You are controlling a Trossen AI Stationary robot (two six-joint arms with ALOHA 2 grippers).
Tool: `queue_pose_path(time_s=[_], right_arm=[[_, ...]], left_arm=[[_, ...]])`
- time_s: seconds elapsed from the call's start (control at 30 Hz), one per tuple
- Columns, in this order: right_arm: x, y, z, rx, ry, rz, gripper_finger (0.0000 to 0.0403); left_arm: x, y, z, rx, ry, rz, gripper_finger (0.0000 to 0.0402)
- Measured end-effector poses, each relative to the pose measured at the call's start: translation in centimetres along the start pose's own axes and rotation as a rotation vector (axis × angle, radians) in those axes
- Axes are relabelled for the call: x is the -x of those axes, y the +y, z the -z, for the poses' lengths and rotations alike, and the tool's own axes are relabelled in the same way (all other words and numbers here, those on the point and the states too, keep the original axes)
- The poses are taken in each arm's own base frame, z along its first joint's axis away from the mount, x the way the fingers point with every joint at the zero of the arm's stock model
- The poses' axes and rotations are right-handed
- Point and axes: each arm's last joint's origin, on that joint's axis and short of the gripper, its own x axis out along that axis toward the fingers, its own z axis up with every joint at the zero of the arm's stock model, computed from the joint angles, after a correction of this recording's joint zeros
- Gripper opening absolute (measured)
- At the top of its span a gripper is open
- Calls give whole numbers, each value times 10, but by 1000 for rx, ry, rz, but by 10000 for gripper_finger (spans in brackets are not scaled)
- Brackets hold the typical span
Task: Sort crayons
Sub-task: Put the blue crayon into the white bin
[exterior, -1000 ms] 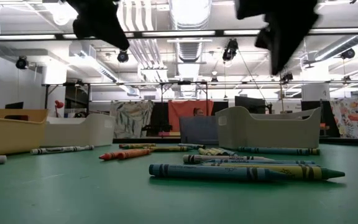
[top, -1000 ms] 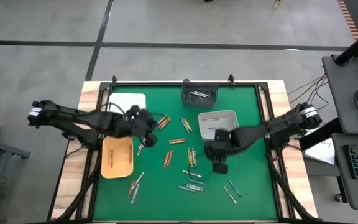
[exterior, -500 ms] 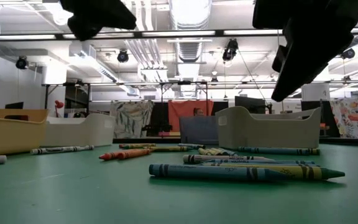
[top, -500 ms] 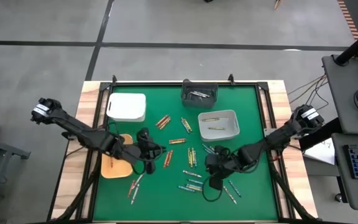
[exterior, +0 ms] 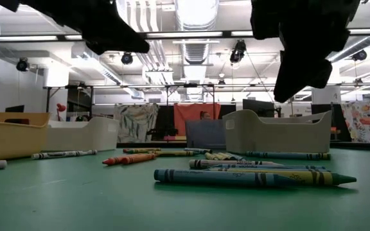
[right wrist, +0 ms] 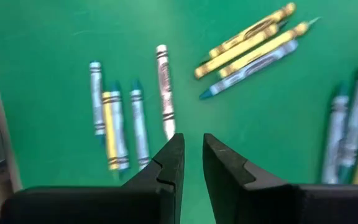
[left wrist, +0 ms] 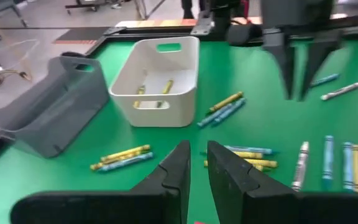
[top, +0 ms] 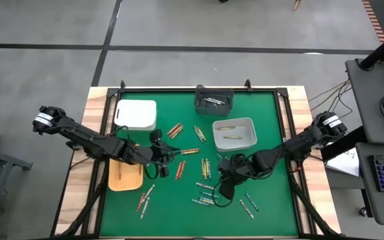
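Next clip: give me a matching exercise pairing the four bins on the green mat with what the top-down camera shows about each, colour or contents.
Things:
1. white bin
2. dark grey bin
3. light grey bin
4. tan bin

Descriptions:
A. holds yellow crayons, right of centre
B. at the far edge, holds pale crayons
C. partly under the left arm
D. far left corner, nothing visible inside

Pairs: 1-D, 2-B, 3-A, 4-C
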Motion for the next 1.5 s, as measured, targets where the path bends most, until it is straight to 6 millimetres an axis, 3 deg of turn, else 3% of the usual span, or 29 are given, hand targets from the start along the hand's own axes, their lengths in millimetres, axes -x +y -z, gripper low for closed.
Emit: queue_pose_path(time_s=[0.33, 0.57, 0.7, 1.07, 1.27, 1.5], right_arm=[[14, 13, -12, -125, 40, -53, 64], [20, 2, -6, -242, 52, 161, 97], [17, -5, -5, -234, -10, 230, 102], [21, 2, -9, -169, 12, 181, 87], [21, 0, -11, -101, -63, 239, 77], [12, -12, 0, -199, -50, 293, 74]], left_arm=[[3, -1, -35, 98, -90, 9, 37], [7, -2, -49, 99, -113, 17, 37], [7, -2, -51, 89, -120, 10, 37], [7, -2, -53, 95, -131, 2, 37], [7, -2, -53, 98, -135, 2, 37], [7, -2, -54, 99, -137, 2, 37]])
